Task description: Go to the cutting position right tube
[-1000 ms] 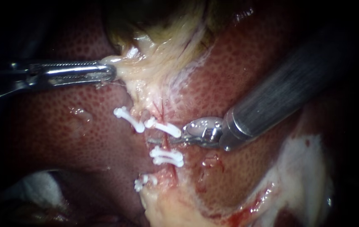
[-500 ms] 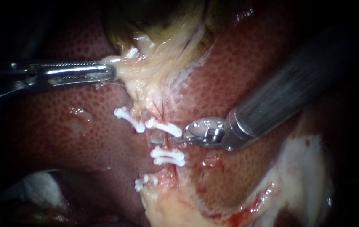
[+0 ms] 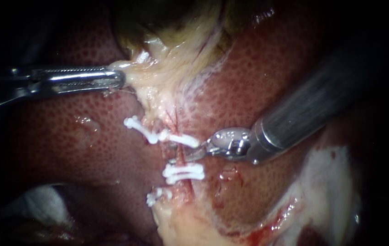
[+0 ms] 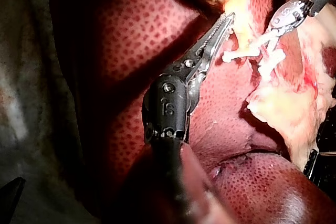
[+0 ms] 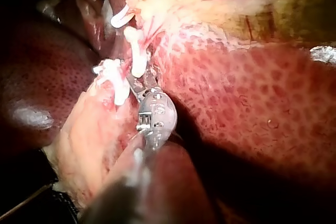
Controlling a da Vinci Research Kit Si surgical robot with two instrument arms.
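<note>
While your right instrument point(image 3: 173, 155) lay in from the upper right, its tip sat at the right tube point(image 3: 178, 151), over the liver point(image 3: 258, 77).

Its jaws stood slightly apart, both behind that tube and gripping nothing. The upper clip point(image 3: 179, 139) was just above them and the lower clip point(image 3: 184, 172) just below. Another clip point(image 3: 139, 130) lay just left of the upper one. Your left instrument point(image 3: 120, 78) entered from the left, its jaws clamped on the pale tissue point(image 3: 158, 75) stretched below the gallbladder point(image 3: 167, 20).
</note>
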